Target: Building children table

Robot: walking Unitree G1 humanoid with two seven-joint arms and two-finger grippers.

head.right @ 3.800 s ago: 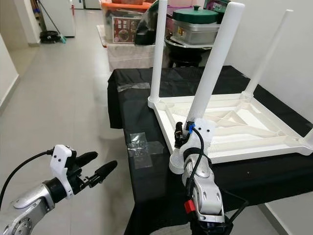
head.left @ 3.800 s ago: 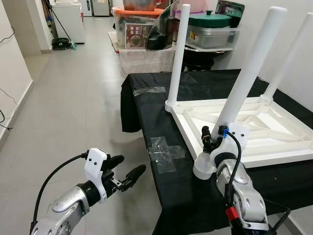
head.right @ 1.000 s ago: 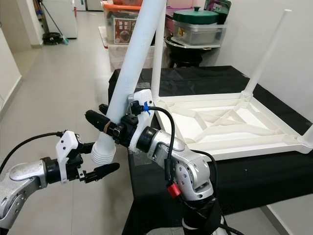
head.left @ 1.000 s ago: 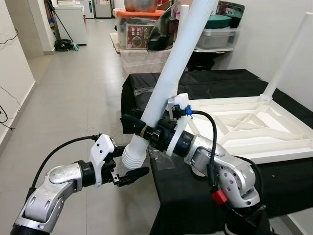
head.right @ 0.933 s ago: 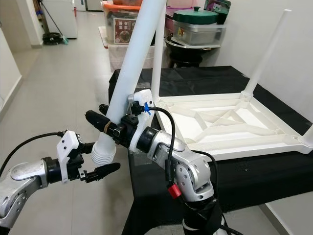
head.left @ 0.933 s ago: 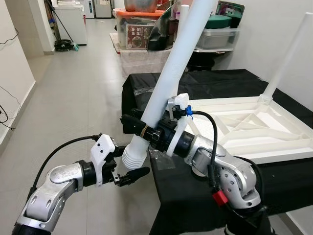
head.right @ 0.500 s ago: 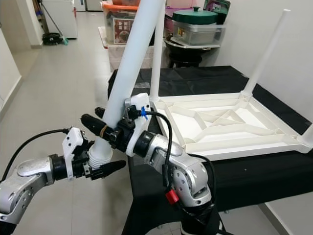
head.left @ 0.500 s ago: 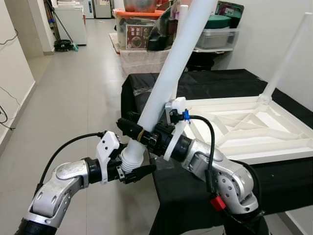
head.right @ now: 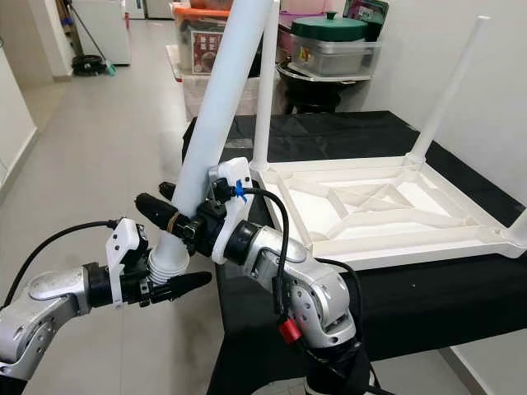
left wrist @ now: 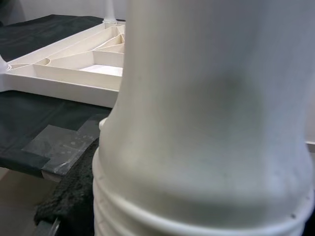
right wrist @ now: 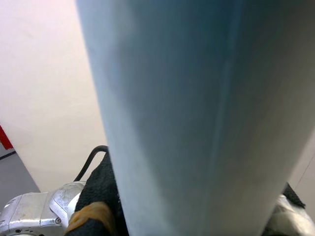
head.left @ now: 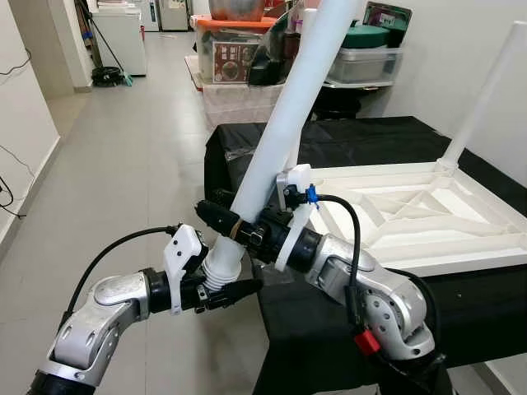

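Note:
A long white table leg (head.left: pixel 280 123) leans steeply, its top toward the back right and its ribbed lower end (head.left: pixel 221 270) hanging off the table's left edge. My right gripper (head.left: pixel 224 224) is shut on the leg just above that ribbed end. My left gripper (head.left: pixel 216 284) sits below it, its black fingers (head.left: pixel 240 285) closed on either side of the ribbed end; in the left wrist view the ribbed end (left wrist: pixel 206 196) is pressed close to the camera. The upturned white tabletop (head.right: pixel 412 251) lies on the black cloth with two legs (head.left: pixel 487 86) (head.right: pixel 265 82) standing upright in its far corners.
The black-clothed table (head.left: pixel 346 140) carries patches of clear tape (head.left: pixel 247 154). Stacked storage boxes and a lidded pot (head.left: pixel 362 45) stand behind it. Open grey floor (head.left: pixel 123 164) stretches to my left, with a white wall (head.left: pixel 20 107) beyond.
The right gripper has carried the leg from the tabletop's near corner out over the table's left edge. The left gripper rose and closed on its ribbed end. Little has moved in the last half second.

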